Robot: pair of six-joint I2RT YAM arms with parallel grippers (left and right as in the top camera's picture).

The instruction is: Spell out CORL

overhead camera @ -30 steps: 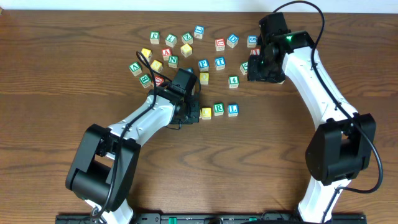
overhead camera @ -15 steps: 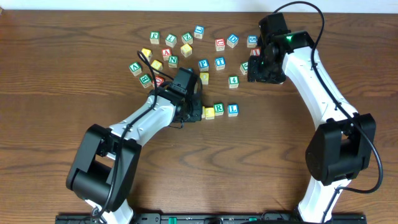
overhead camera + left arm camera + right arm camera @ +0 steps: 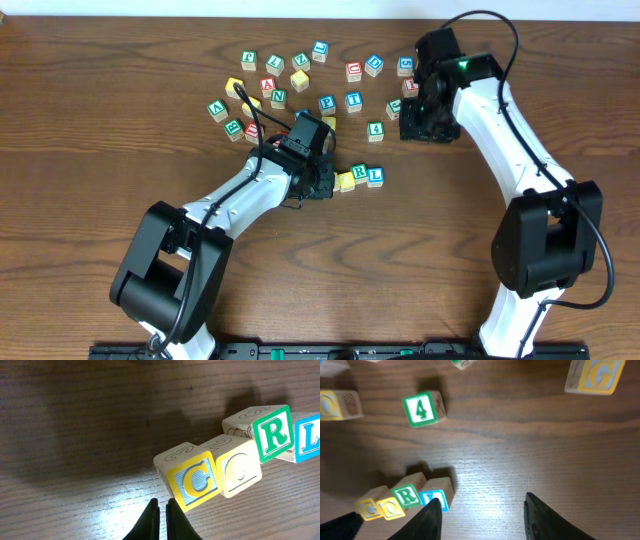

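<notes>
left wrist: l pincer (image 3: 162,506) together by c blk (image 3: 196,481); r pincer (image 3: 482,501) apart.

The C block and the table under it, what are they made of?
C block: likely pale bare wood, matte cream sides, colour-printed face. Table: dark wood grain, slight sheen under the light; real wood or laminate, cannot tell.

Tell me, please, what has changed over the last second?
The left gripper slid right, jaws shut, pushing the C block and O block toward the R block. The L block and scattered blocks stayed put; the open right gripper hardly moved.
</notes>
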